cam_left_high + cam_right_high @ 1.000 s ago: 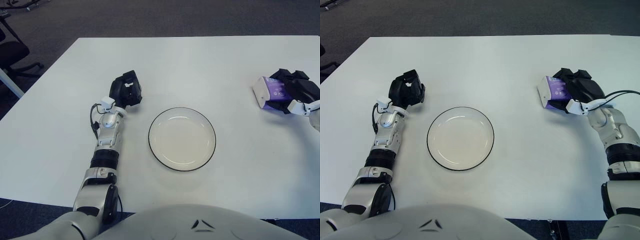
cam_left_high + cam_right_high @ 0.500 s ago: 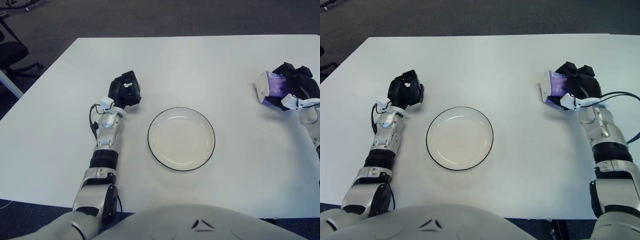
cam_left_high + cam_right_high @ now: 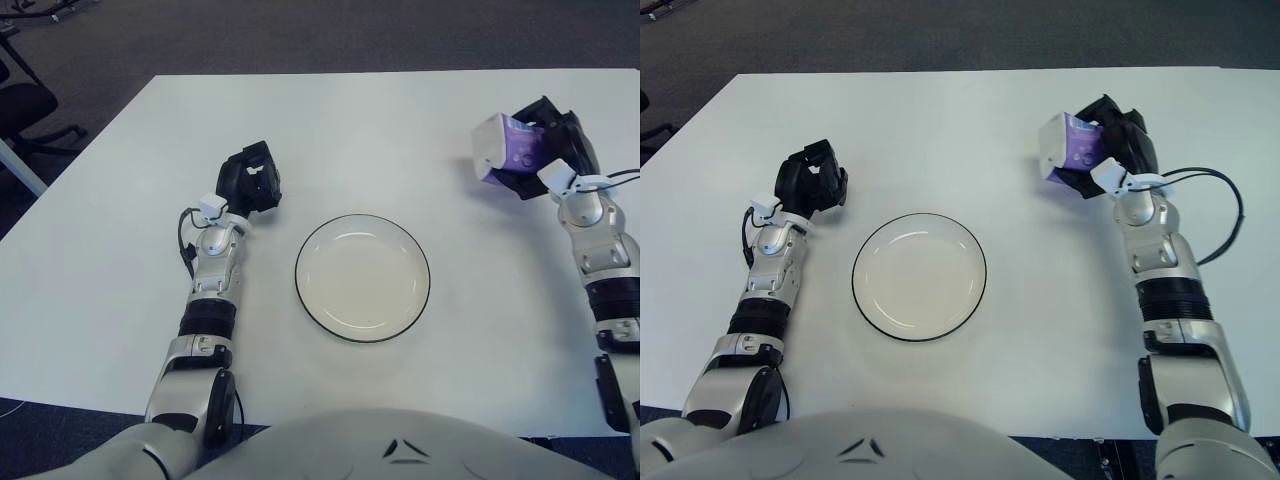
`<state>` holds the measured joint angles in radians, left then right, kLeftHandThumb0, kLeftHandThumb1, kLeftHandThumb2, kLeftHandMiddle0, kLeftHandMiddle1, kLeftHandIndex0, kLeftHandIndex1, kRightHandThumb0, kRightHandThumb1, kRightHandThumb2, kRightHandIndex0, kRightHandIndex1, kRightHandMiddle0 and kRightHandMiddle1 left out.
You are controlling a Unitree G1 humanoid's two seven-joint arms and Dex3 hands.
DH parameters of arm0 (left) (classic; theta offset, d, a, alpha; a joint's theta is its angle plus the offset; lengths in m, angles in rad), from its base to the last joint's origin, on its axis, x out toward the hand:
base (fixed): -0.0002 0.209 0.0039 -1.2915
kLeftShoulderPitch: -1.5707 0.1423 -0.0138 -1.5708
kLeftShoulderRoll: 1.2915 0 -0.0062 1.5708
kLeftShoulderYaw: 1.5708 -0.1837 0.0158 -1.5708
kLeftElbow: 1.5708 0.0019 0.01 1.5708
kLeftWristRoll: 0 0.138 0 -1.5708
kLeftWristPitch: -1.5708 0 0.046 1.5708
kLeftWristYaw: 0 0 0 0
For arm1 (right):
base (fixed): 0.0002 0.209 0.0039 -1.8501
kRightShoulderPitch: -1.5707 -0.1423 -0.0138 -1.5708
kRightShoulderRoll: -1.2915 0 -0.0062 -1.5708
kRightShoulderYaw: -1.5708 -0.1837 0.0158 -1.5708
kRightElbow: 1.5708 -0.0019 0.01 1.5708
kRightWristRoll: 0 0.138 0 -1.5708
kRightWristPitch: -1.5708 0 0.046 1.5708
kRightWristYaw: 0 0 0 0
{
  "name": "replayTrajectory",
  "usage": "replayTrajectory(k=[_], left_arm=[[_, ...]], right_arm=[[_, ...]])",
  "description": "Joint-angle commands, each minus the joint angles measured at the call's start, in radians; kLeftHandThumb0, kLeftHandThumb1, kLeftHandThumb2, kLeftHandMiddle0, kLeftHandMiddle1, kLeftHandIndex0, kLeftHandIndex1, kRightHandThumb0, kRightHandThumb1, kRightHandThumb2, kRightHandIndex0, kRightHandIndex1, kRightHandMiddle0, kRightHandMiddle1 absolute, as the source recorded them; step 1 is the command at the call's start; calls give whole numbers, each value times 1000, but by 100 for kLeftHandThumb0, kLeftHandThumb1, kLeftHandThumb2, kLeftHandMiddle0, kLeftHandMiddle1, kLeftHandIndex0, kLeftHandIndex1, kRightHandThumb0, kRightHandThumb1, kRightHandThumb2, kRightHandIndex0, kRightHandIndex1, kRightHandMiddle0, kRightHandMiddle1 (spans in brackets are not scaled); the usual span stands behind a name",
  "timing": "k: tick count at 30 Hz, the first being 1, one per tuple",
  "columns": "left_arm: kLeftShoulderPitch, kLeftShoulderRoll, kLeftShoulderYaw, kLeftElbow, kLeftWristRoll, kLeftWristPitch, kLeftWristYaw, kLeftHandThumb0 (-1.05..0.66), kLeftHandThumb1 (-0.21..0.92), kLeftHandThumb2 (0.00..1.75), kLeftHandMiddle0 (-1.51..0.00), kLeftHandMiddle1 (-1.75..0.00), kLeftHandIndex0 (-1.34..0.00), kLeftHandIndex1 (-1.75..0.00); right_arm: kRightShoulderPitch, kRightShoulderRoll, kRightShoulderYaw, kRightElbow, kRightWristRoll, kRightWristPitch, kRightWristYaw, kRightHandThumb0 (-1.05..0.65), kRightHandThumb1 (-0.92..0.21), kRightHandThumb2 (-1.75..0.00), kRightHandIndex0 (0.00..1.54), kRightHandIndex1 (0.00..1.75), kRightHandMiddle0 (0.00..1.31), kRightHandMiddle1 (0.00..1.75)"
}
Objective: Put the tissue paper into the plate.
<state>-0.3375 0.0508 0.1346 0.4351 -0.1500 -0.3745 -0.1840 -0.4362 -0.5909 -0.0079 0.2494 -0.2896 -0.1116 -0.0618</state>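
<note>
- The right robot hand (image 3: pixel 1110 150) has its fingers wrapped around the tissue paper (image 3: pixel 1065 157), a white and purple pack, to the far right of the plate (image 3: pixel 919 277).
- The plate sits on the white surface (image 3: pixel 970 130), holding nothing.
- The left robot hand (image 3: pixel 812 180) shows curled, holding nothing, left of the plate.

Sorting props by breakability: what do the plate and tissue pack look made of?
Plate: likely glazed ceramic, maybe melamine; glossy cream surface with highlights, thin dark rim. Tissue pack, held by the right hand: apparently soft plastic film, purple and white, slightly shiny.
</note>
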Motion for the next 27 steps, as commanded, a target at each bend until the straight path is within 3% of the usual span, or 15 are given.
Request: replayTrajectory(k=[1, 10, 27], left_arm=[[164, -44, -6, 93, -4, 3, 0, -40, 60, 112, -138, -175, -108, -175], [165, -51, -13, 92, 5, -4, 11, -38, 58, 112, -138, -175, -110, -175], [166, -52, -22, 90, 20, -4, 21, -39, 58, 112, -139, -175, -110, -175]], right_arm=[[-23, 34, -21, -112, 39, 58, 45, 0, -5, -159, 85, 164, 58, 175], [-40, 121, 19, -248, 35, 83, 90, 0, -4, -160, 86, 165, 59, 175], [-54, 144, 100, -337, -2, -34, 183, 0, -3, -163, 85, 167, 60, 175]])
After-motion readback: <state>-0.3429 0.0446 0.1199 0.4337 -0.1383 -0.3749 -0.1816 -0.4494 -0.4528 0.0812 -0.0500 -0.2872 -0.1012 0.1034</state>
